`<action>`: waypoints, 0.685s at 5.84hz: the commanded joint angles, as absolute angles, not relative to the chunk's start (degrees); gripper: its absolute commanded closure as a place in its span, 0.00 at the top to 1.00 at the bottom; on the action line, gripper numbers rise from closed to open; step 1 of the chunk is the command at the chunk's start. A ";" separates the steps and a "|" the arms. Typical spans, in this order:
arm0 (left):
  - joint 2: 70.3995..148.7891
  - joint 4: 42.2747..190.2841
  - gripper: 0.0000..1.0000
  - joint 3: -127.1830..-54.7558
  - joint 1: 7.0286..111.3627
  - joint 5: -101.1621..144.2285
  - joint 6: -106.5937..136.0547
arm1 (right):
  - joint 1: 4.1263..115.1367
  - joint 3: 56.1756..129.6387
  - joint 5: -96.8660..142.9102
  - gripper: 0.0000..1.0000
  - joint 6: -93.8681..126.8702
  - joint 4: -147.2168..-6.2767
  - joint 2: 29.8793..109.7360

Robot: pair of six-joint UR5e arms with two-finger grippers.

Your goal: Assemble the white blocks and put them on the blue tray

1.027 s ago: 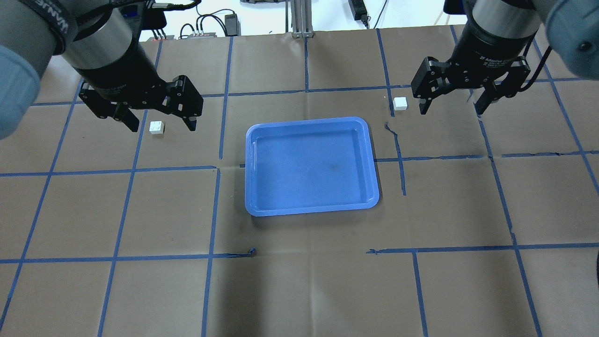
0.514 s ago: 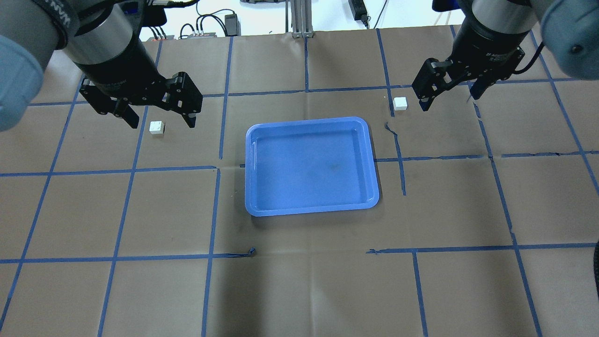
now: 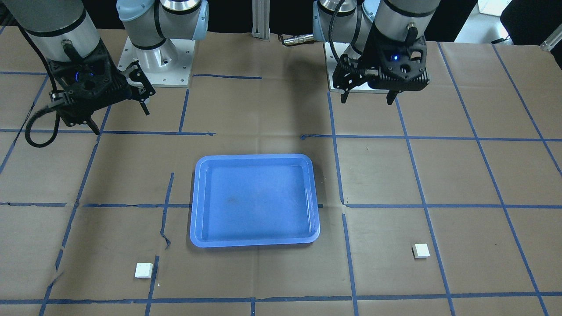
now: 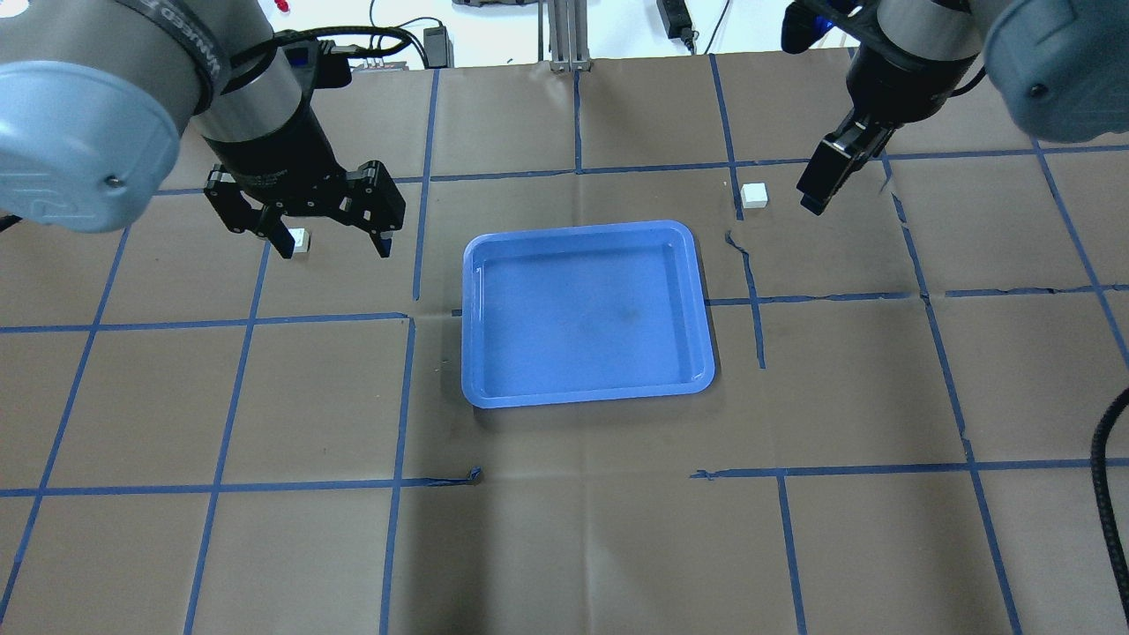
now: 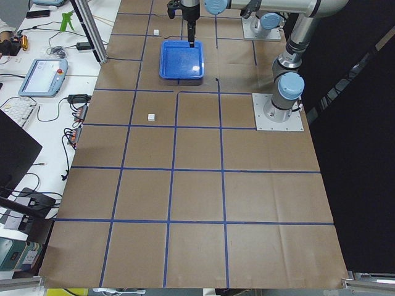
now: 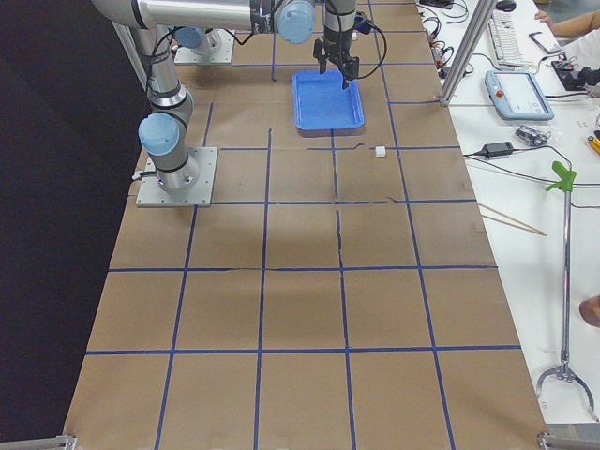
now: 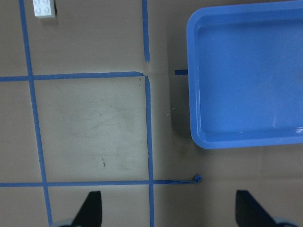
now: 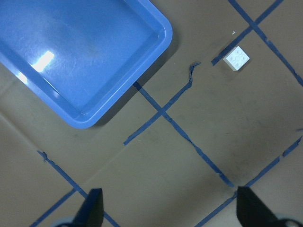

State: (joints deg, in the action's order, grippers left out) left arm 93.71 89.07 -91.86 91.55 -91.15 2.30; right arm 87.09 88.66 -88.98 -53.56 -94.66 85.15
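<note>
Table (image 4: 564, 547) | blue tray (image 4: 586, 398) central | white blocks (image 3: 144, 270) outside rim | left pincer (image 4: 335, 250), right pincer (image 3: 121, 121) agape, empty

Brown paper-covered table (image 4: 564, 547) — blue tape grid (image 4: 578, 123), teach pendant (image 5: 42, 77) alongside

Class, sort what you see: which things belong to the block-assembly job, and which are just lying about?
Job: left white block, right white block, blue tray, left gripper, right gripper.
Lying about: teach pendant, reach grabber, power adapter.
</note>
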 commanded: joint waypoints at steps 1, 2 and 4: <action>100.94 84.47 0.99 -93.51 80.15 -90.88 2.29 | 83.95 87.98 -88.51 0.99 -77.21 -98.76 81.84; 108.47 74.80 0.99 -91.95 75.89 -91.05 -1.72 | 83.67 85.89 -88.42 0.99 -84.13 -100.44 78.00; 116.60 63.50 0.99 -91.50 75.41 -92.19 -6.50 | 83.58 77.91 -88.33 0.99 -98.72 -102.30 68.95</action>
State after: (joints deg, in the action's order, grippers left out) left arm 112.73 68.61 -91.79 75.88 -91.57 -5.00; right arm 83.70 81.83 -88.40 -91.72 -101.74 73.28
